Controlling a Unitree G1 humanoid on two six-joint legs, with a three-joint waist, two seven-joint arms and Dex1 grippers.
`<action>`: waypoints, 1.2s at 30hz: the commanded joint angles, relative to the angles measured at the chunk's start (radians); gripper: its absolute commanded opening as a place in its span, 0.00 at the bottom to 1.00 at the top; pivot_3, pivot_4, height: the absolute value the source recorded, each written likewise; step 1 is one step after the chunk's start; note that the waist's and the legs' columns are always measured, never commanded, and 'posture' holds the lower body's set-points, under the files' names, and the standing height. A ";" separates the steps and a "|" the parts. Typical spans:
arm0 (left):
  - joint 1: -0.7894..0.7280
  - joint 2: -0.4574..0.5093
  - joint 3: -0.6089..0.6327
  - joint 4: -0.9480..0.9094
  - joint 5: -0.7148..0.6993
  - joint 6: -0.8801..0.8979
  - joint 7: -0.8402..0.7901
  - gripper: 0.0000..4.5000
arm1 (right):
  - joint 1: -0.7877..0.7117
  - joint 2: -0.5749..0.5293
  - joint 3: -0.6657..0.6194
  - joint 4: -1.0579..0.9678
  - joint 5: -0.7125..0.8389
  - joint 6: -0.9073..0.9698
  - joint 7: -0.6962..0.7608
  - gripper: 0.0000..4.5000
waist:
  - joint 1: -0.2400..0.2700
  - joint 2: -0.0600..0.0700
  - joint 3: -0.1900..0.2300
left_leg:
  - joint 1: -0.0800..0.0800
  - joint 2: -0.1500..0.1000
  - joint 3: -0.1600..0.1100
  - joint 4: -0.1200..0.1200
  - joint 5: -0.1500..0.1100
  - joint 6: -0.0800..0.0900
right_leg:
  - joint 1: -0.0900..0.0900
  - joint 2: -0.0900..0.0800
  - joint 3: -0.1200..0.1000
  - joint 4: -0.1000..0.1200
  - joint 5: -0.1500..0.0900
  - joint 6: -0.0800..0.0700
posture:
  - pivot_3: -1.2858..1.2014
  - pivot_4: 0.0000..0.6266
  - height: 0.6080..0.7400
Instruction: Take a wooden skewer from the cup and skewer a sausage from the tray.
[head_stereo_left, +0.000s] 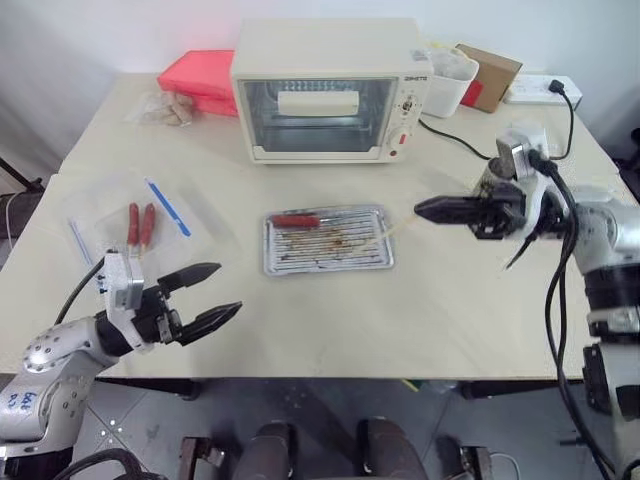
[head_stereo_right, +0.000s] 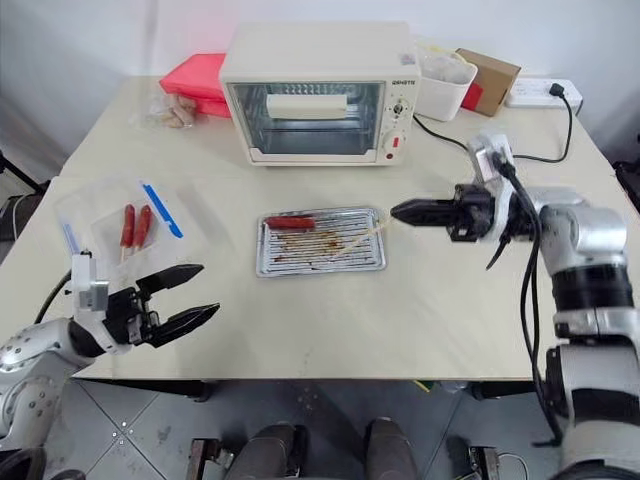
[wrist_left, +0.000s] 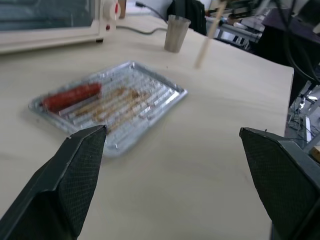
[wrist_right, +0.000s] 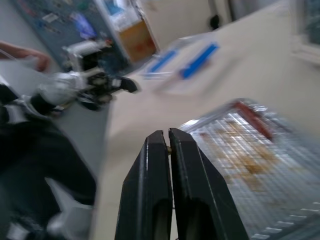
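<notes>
Nearest me, my left hand (head_stereo_left: 215, 295) hangs open over the bench (head_stereo_left: 330, 320), while my right hand (head_stereo_right: 398, 211) pinches the skewer (head_stereo_right: 372, 234) beside the tray (head_stereo_right: 320, 262).

Silver-grey arms ending in black two-fingered tools

The left tool (head_stereo_left: 205, 300) has tapered matte-black fingers with a fine mesh texture on their inner pads (wrist_left: 85, 165), mounted behind a small white block on a silver wrist bearing blue handwritten marks. The right tool (head_stereo_right: 415, 212) is likewise black, its silver jointed arm draped with thick black cables and topped by a white box.
</notes>
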 joint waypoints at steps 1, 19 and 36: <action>-0.009 0.007 -0.002 -0.054 -0.030 0.002 -0.015 1.00 | 0.021 0.030 -0.095 -0.143 0.116 0.119 -0.068 0.00 | 0.000 0.000 0.000 | 0.000 0.000 0.000 0.001 0.000 0.000 | 0.000 0.000 0.000 0.000 0.000 0.000 | 0.52 0.24 1.00; -0.234 -0.124 -0.110 -0.143 -0.465 0.315 0.182 1.00 | 0.099 0.163 -0.111 -0.417 0.158 0.086 -0.211 0.00 | -0.002 -0.001 -0.001 | 0.000 -0.001 -0.001 0.004 -0.001 0.001 | 0.001 0.001 0.003 0.002 0.000 0.000 | 0.52 0.24 1.00; -0.287 -0.219 -0.184 -0.077 -0.410 0.316 0.227 0.91 | 0.108 0.235 -0.121 -0.444 0.221 0.104 -0.281 0.00 | -0.001 -0.001 -0.001 | -0.001 -0.001 -0.001 0.005 -0.001 0.001 | 0.001 0.001 0.003 0.002 0.000 0.000 | 0.52 0.24 1.00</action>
